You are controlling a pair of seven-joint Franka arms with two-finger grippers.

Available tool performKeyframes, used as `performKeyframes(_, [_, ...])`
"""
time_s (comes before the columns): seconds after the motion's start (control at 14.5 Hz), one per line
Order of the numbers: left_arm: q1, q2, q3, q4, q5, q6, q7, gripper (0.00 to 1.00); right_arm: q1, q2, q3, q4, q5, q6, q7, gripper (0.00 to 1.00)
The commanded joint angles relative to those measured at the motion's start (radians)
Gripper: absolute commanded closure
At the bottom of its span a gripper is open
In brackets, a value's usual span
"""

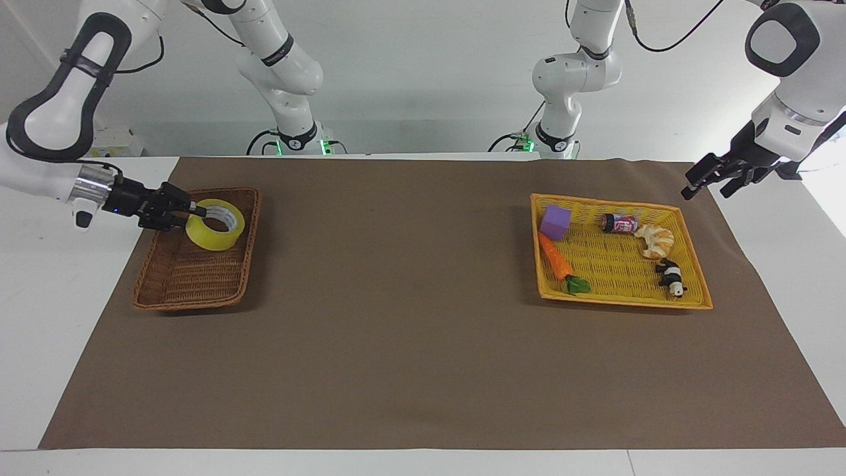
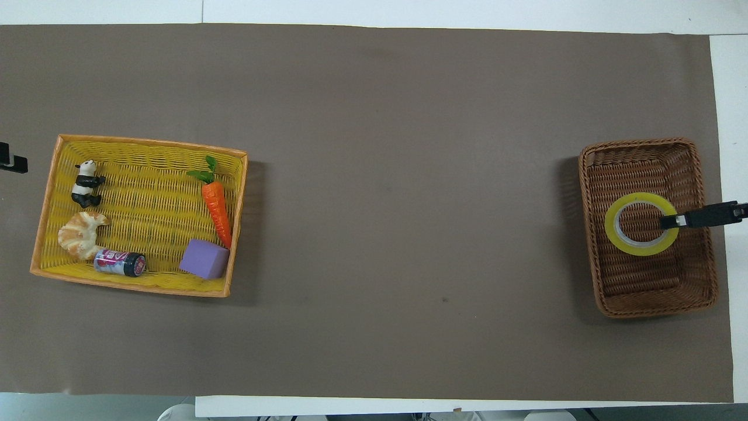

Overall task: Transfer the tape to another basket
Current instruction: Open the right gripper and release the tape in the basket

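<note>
Gripping the wall of the wide roll of translucent yellow packing tape (image 1: 215,224), the right gripper (image 1: 195,211) is clamped on the side of the roll that faces the right arm's end of the table, one finger inside the hole and one outside. It holds the roll over the rectangular dark brown woven wicker basket (image 1: 168,291), above the half of the basket nearer to the robots. The overhead view places the tape wholly within the basket's rim.

Judging by this, the carry is done and only the release is left: lower the roll, let go, and draw the arm clear. The roll does not touch the basket floor yet; it is still held well above it.

The tape lies nearly flat, hole upward, with a pale inner core showing inside the glossy yellow band. It seems rigid and light, so a short drop should do no harm, though it could roll if it lands on edge.

Over the table's edge at the left arm's end, beside the bright yellow woven tray-like basket (image 1: 695,299), the left gripper (image 1: 710,175) waits with its fingers spread.
</note>
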Motion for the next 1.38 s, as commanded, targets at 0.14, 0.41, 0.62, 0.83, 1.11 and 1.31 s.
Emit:
performKeyframes(0.14, [-0.009, -0.009, -0.001, 0.006, 0.081, 0.02, 0.008, 0.0, -0.032, 0.035, 0.014, -0.023, -0.03, 0.031, -0.103, 1.0])
performKeyframes(0.41, [-0.016, -0.006, -0.069, 0.04, 0.216, 0.003, 0.011, 0.0, -0.031, 0.035, 0.014, -0.067, -0.033, 0.093, -0.145, 1.0])
performKeyframes(0.62, [-0.018, 0.011, -0.114, 0.09, 0.238, -0.044, 0.011, 0.0, -0.031, 0.035, 0.013, -0.069, -0.041, 0.103, -0.145, 0.88])
performKeyframes(0.83, [-0.012, 0.048, -0.114, 0.164, 0.236, -0.115, 0.016, 0.0, -0.026, 0.037, 0.014, -0.067, -0.064, 0.128, -0.145, 0.14])
performKeyframes(1.11, [0.0, 0.048, -0.116, 0.173, 0.221, -0.115, 0.018, 0.0, -0.017, 0.028, 0.014, -0.038, -0.103, 0.13, -0.136, 0.0])
performKeyframes(1.31, [0.016, 0.051, -0.114, 0.172, 0.183, -0.118, 0.022, 0.0, 0.006, -0.003, 0.016, 0.0, -0.171, 0.133, -0.124, 0.0])
